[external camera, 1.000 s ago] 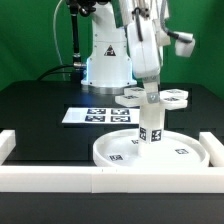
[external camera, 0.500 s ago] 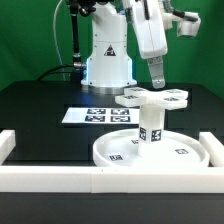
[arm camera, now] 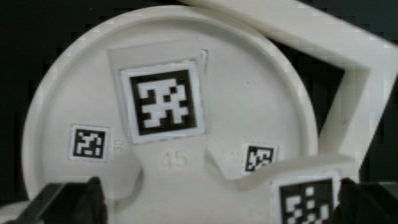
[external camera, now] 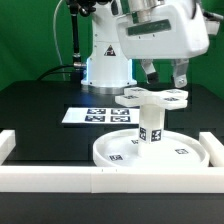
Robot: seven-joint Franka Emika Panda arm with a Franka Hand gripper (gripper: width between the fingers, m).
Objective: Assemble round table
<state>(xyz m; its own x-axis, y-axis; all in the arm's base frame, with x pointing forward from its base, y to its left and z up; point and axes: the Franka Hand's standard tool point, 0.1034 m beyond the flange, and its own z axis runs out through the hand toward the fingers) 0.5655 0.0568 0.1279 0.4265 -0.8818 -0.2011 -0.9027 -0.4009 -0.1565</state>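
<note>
Exterior view, marker board [external camera: 98, 116] behind round disc [external camera: 120, 152], border rails [external camera: 60, 178] front

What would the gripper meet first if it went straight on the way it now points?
Probably the cross piece on top of the leg: in the exterior view it sits just below the open fingers, with the disc lower down. Depth is unclear.

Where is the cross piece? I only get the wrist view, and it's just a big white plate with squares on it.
Observer: In the exterior view, the cross-shaped base sits on top of the upright leg, above the round disc.
Operator: Is the tool holding anything?
Observer: No. The tool hangs up in the air with its fingers apart, touching nothing.
Operator: Is the leg standing up?
Observer: Yes. The leg stands upright near the middle of the disc.
</note>
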